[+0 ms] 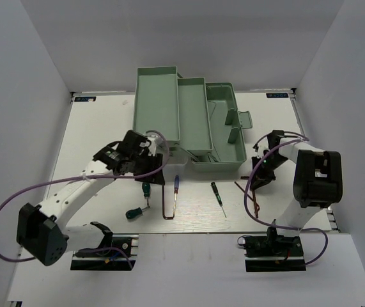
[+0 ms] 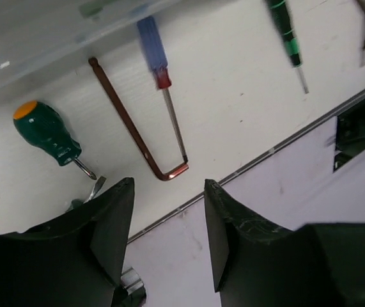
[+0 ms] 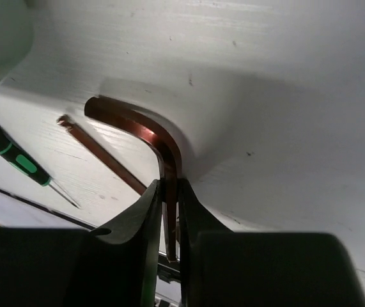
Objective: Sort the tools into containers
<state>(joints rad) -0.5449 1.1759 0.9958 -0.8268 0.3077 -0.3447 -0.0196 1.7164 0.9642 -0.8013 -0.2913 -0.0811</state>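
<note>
A reddish-brown hex key (image 3: 150, 131) is clamped by one leg in the right end effector (image 3: 169, 185). Its bend casts a shadow on the white counter (image 1: 105, 128), just right of the near corner of the mint-green toolbox (image 1: 224, 96). A second hex key (image 3: 99, 153) lies just beside it, and a thin dark screwdriver (image 3: 9, 157) lies farther toward the centre. In front of the toolbox's fold-out trays (image 1: 158, 102), a blue-handled screwdriver (image 2: 151, 38), a long hex key (image 2: 131, 125) and a stubby green screwdriver (image 2: 45, 131) lie near one another on the counter. Another green screwdriver (image 1: 133, 213) rests nearer the arms. Above them hangs the left end effector (image 2: 169, 184), its fingers apart with nothing between them.
</note>
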